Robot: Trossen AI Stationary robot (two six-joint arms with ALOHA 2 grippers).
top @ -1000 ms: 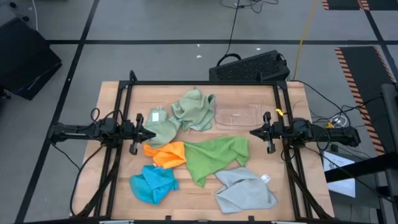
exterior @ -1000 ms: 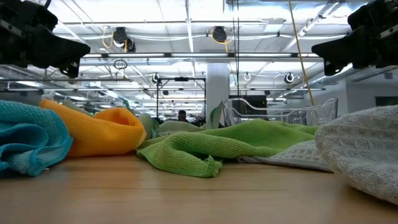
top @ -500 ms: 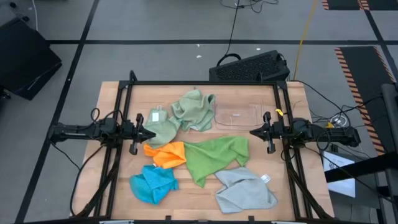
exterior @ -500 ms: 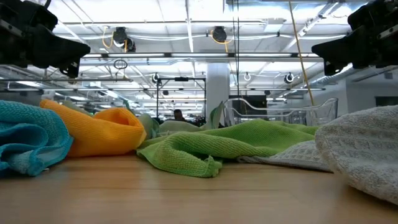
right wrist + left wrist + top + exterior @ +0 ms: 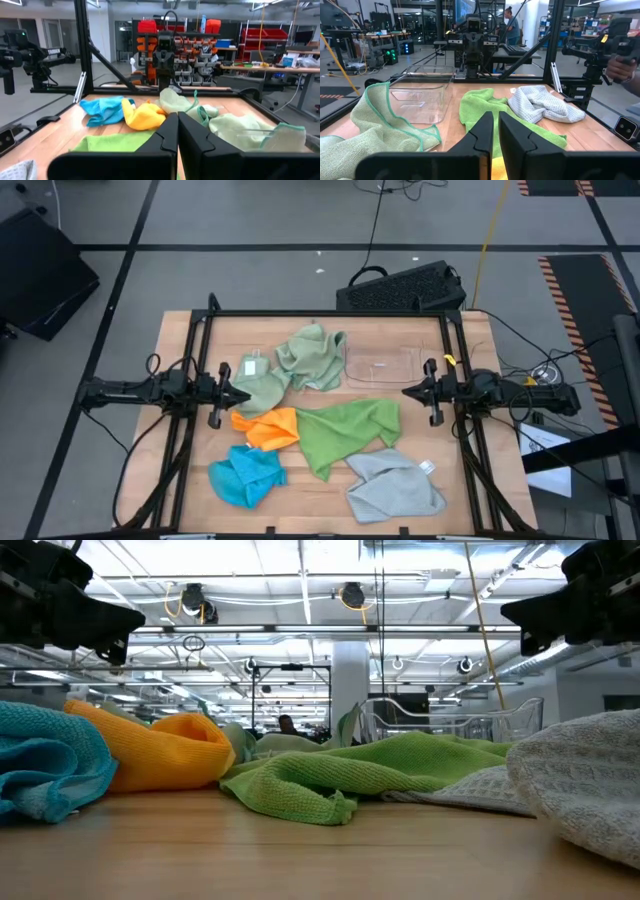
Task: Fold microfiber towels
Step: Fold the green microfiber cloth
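Nothing has shifted since a second ago: my left tool (image 5: 247,396) and right tool (image 5: 405,392) hang pressed together, empty, either side of the crumpled bright green microfiber towel (image 5: 340,435) mid-worktop (image 5: 460,490). Folding hasn't begun. The left wrist view shows the clear shallow plastic tray (image 5: 420,97) standing empty behind that towel.

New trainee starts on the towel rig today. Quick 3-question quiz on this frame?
1. True or false: the blue towel lies in the tray.
2. Which towel touches the orange towel: A) grey towel B) bright green towel C) neither?
3. Fill in: both grippers, left gripper and right gripper, are ___ and hold nothing.

Key: 1 false; 2 B; 3 shut.
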